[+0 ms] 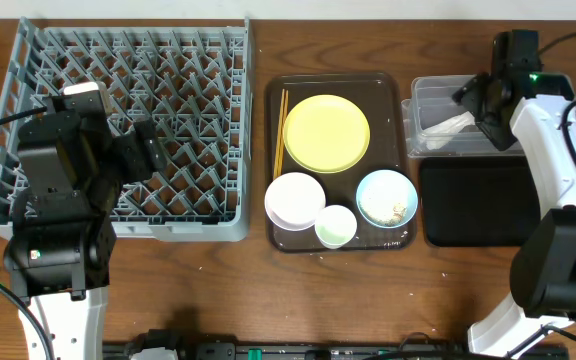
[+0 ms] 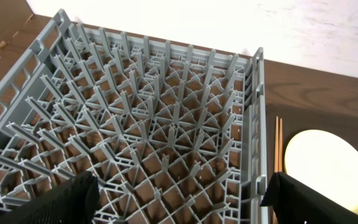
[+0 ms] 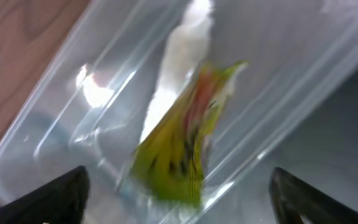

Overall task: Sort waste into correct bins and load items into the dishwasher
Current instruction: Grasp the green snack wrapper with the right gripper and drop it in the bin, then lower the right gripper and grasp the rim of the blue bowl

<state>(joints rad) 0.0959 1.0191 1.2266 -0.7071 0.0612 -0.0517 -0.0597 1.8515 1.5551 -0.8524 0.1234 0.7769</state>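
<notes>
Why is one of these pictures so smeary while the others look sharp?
Right wrist view: blurred, likely from camera motion. The snack wrapper and white tissue smear into streaks, and a bright glare spot sits on the wall of the clear tub. Left wrist view: the pegs of the dish rack are crisp. Overhead view: evenly lit and sharp throughout.

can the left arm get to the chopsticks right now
Likely yes. The chopsticks lie uncovered along the left of the brown tray, just past the right wall of the dish rack. The left gripper hovers over the rack, jaws open and empty. The yellow plate close beside them may crowd the grasp.
</notes>
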